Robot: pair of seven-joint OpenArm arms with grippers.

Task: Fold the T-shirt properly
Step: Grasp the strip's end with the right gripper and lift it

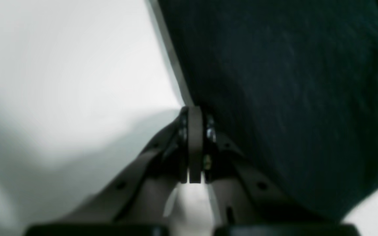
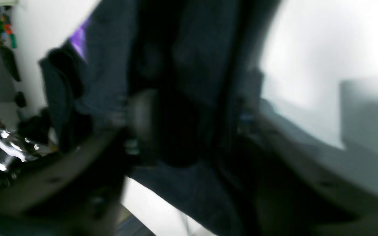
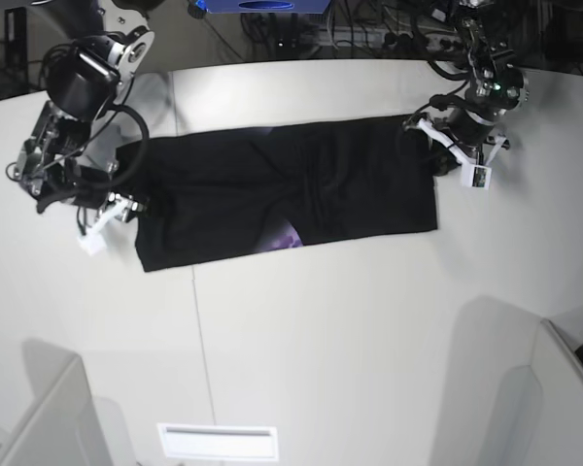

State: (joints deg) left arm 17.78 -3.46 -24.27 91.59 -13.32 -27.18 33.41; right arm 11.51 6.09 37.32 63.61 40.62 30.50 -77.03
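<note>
The T-shirt (image 3: 287,199) is spread flat as a wide black band across the white desk (image 3: 350,330), with a small patch of purple print exposed near its lower edge. The left gripper (image 1: 195,113) is seen at the shirt's edge, its fingers pressed together. The right gripper (image 2: 182,127) sits at the opposite end, black cloth lying between its fingers; whether they pinch it cannot be told

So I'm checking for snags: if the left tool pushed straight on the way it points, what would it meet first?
The left tool is shut right at the edge of the black T-shirt. Straight ahead, it would most likely meet that edge or the white table beneath it; depth is unclear.
</note>
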